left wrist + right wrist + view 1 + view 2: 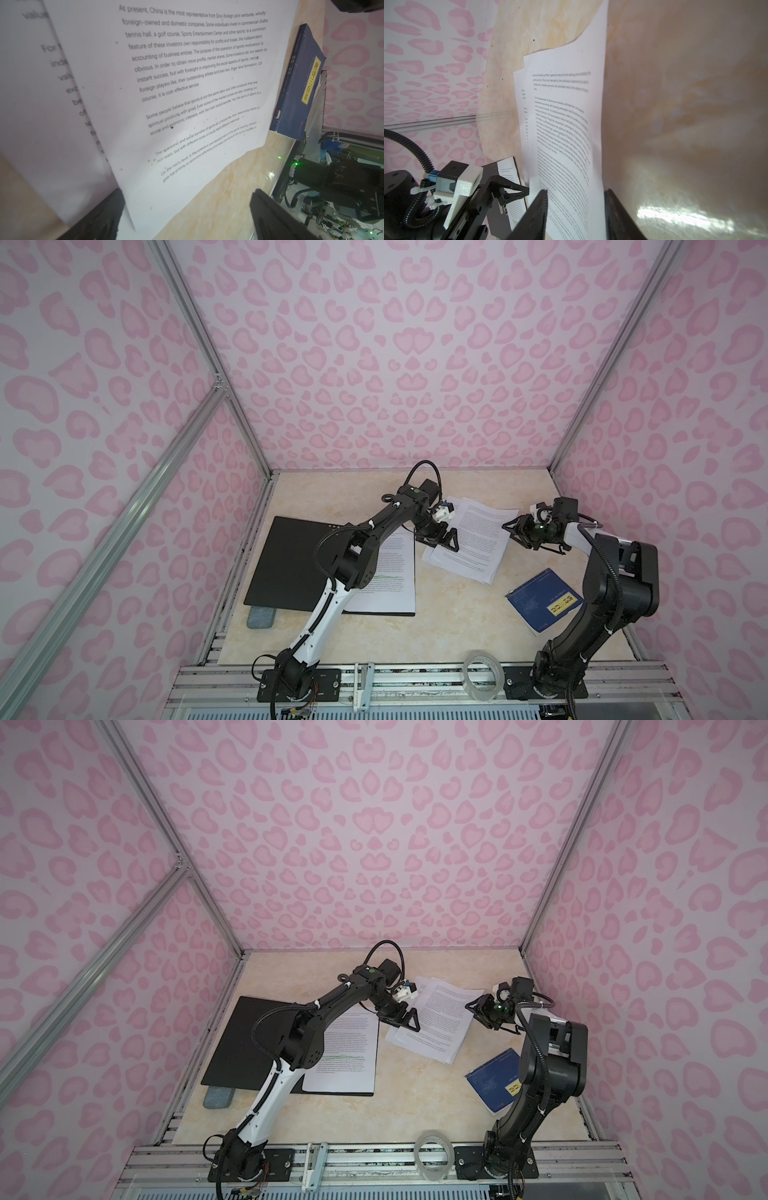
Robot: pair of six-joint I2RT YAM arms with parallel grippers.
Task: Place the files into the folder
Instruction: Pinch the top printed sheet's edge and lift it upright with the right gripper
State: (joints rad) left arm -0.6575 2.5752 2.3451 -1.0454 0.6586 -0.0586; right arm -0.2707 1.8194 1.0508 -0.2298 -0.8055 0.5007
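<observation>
Nearest, a clear tape roll (482,674) is sitting on the front rail. Just beyond it, a grey pad (262,617) is lying at the left, right by the folder's near corner, and a dark blue booklet (536,601) is resting at the right of the table (449,635). The folder (286,560) is lying open at the left with its black inside facing up. One of the files (395,572) is lying flat on its right half. Farther back and to the right, the other two sheets are lying overlapped and askew on the table. The left gripper (439,542) is hanging over their left edge, fingers spread wide and gripping nothing. The right gripper (575,191) is working at their right edge. Its fingers are standing partly apart, one on either side of the top sheet's edge, not clamping it.
</observation>
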